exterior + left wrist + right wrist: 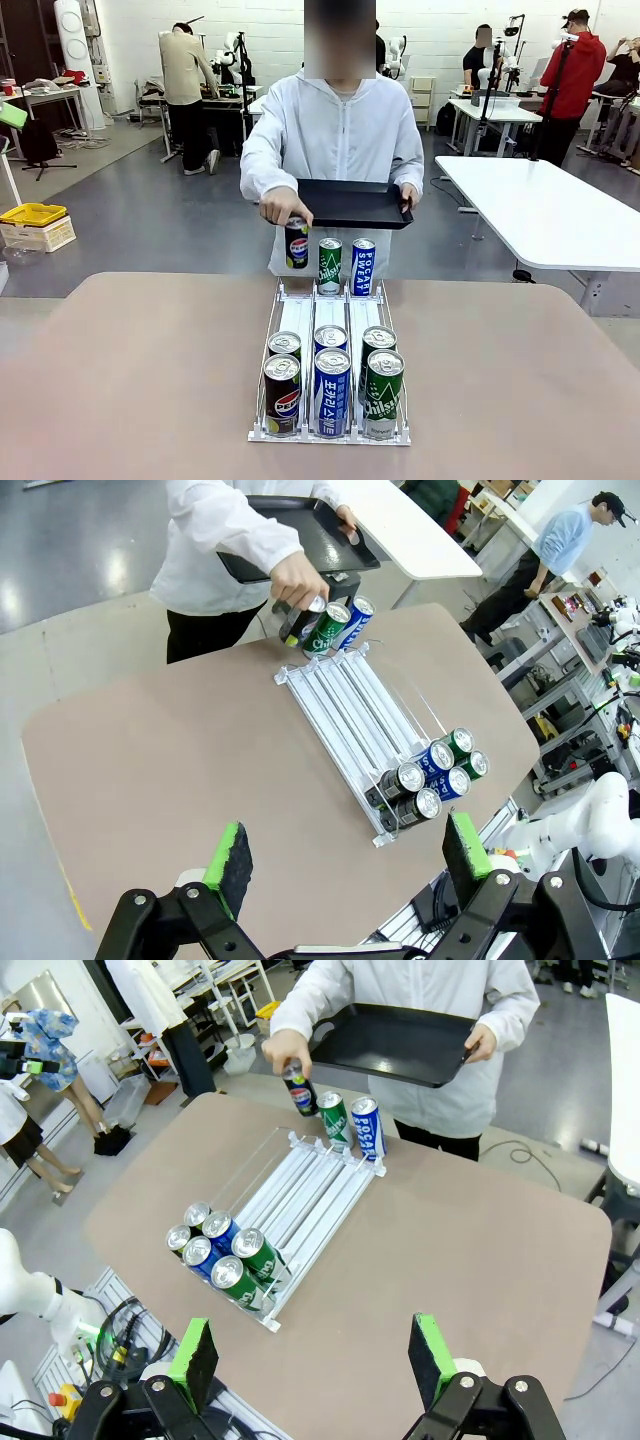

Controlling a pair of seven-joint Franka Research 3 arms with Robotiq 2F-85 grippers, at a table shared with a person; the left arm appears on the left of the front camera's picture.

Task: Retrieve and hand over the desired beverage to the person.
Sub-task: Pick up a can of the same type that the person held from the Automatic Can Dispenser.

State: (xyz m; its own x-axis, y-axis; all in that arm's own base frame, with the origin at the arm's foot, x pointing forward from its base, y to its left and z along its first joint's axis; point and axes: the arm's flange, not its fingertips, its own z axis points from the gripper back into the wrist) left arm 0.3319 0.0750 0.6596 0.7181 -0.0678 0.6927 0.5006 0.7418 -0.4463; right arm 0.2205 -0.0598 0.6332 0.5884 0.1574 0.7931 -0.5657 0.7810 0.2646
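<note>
— Where's the drink?

— A dark blue Pepsi can [296,245] is held up just beyond the far end of the left lane of the white three-lane plastic rack [298,322], with the person's hand [283,208] closed on it. Whether it is the one wanted, I can't tell. Six other upright cans [331,375] crowd the robot's end.

— Which arm is nearer?

— That lane lies on the left gripper's [348,850] side. It and the right gripper [312,1355] hang over the brown table [120,380], green pads spread wide and empty, well short of the rack.
</note>
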